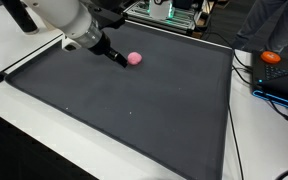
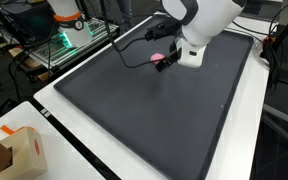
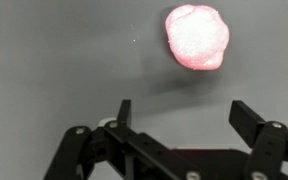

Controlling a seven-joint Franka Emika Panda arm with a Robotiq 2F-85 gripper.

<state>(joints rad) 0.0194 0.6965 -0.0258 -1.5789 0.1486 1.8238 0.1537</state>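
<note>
Pink ball (image 3: 196,37) just ahead of gripper (image 3: 184,108), not touching; jaws spread

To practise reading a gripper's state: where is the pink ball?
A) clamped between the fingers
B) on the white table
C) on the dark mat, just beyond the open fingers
C: wrist view shows the pink ball on the mat beyond the open gripper.

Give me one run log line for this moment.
pincer: open, empty | pink ball: on dark mat, just ahead of pincer, not touched
</note>
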